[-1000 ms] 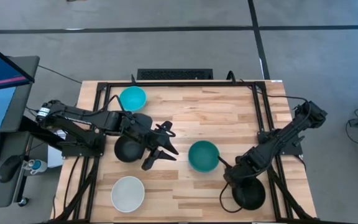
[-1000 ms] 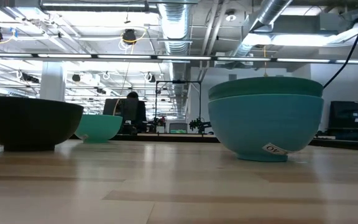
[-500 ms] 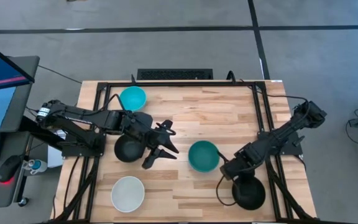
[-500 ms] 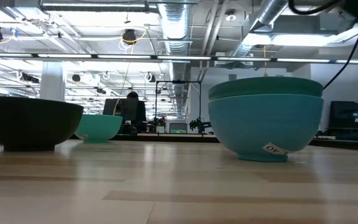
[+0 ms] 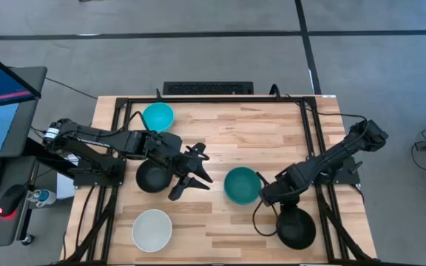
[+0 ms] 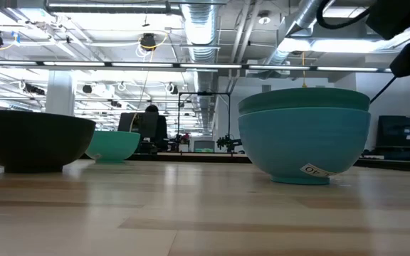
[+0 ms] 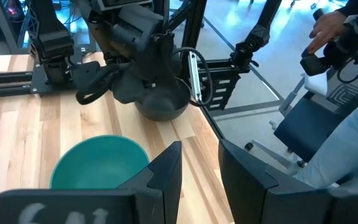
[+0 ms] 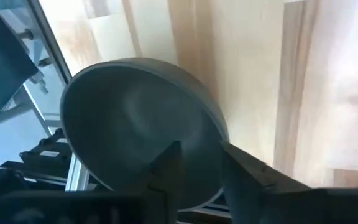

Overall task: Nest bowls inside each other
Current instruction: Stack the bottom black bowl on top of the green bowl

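Plan of the table (image 5: 257,140), read from its front edge to its rear edge. Near the front left corner stands the white bowl (image 5: 152,230), alone and apart from both arms. Near the front right corner stands a black bowl (image 5: 296,227), upright on the wood. The right gripper (image 5: 271,194) hovers just rearward of this bowl, toward the table's centre. Its fingers are parted and appear to hold nothing, the bowl's rim showing just beyond them in the right wrist view. Just beside this gripper, on the centre side, stands the stack: the teal-green bowl (image 6: 303,99) seated inside the blue bowl (image 6: 303,146). The coming move turns on this layout. The gripper lies between the free black bowl and the stack, and the right arm is far the nearer to both. Being round, the bowls offer no preferred axis, so any part of the rim should serve for a grasp. On the stack's far side, toward the left edge, the left gripper (image 5: 202,168) waits, jaws partly open and empty. The second black bowl (image 5: 151,177) lies partly under that arm. The wood between stack and free bowl is bare apart from the right arm's own cable. Toward the rear left corner stands the cyan bowl (image 5: 157,117).
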Robot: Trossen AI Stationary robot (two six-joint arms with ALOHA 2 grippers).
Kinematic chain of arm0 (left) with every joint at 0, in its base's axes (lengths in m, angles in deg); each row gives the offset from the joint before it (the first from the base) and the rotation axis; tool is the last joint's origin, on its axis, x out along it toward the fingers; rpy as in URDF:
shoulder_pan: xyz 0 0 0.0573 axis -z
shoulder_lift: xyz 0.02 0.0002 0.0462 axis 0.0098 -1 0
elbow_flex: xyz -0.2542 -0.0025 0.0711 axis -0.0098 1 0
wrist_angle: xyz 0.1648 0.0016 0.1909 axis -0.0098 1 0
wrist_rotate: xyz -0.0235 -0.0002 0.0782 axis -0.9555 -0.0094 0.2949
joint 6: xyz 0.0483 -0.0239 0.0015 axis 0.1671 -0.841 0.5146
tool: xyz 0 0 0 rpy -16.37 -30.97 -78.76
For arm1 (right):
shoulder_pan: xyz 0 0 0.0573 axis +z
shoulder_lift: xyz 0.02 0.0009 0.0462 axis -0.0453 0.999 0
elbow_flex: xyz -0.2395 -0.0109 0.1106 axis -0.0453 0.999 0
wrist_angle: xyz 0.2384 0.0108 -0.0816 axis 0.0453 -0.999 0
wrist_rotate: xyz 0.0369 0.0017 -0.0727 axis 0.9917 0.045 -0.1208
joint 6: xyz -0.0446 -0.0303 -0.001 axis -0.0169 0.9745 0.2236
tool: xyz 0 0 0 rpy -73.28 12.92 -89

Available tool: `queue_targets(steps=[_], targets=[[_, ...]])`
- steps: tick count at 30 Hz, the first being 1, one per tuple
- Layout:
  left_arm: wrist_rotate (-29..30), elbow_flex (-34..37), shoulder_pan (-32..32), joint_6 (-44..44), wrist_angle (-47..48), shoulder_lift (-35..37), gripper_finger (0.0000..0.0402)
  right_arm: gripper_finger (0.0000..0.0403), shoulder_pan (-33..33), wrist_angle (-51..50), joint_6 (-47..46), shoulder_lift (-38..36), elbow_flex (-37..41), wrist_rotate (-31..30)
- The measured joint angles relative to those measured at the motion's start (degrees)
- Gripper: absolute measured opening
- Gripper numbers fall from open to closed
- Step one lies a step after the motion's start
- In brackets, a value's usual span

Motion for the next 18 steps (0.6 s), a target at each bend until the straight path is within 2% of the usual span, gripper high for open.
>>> queue_targets(steps=[2,7,9,14,18], targets=[[0.01,0.0,0.0,0.0,0.0,0.0,0.0096,0.0157,0.83,-0.17,0.0,0.21,0.0,-1.4],[0.02,0.0,0.0,0.37,0.0,0.0,0.0096,0.0203,3.29,0.03,-1.18,1.77,-0.03,-9.57],[0.04,0.0,0.0,0.57,0.0,0.0,0.0096,0.0215,3.74,-0.22,-1.76,3.05,0.08,-10.03],[0.04,0.0,0.0,1.22,0.02,-0.02,0.0096,0.0223,5.45,-0.09,-1.9,7.06,0.02,-10.03],[0.06,0.0,-0.07,1.31,0.09,-0.02,0.0096,0.0205,6.78,-0.61,-1.18,10.82,0.02,-10.05]])
